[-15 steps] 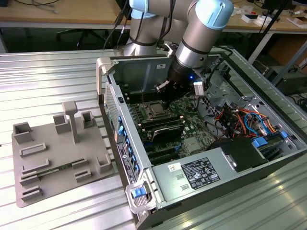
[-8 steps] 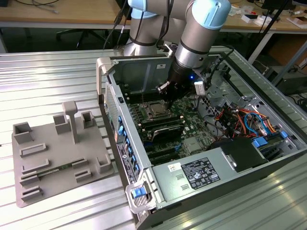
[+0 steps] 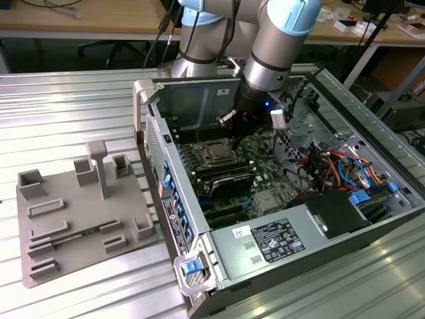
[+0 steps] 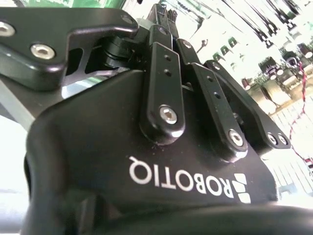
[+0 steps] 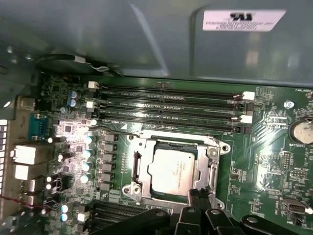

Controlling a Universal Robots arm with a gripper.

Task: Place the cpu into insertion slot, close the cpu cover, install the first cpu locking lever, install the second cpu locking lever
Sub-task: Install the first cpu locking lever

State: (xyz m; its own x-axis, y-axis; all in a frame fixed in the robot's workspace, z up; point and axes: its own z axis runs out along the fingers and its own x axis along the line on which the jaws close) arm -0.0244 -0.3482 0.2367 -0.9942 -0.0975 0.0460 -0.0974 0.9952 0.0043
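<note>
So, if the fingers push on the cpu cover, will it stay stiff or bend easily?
The cpu cover is a thin metal frame with an open middle, so it probably flexes a little under an off-centre push. It lies flat around the cpu, so pressing straight down should meet firm support. Its bare metal looks smooth, so the fingers beside its edge may slide.

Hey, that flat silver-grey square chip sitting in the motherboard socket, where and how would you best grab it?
Probably by two opposite side edges, coming straight down from above. The flat silver-grey square cpu lies level, with only its top face exposed. The thin silvery metal cpu cover frames its edges closely, so that would likely need swinging up first.
</note>
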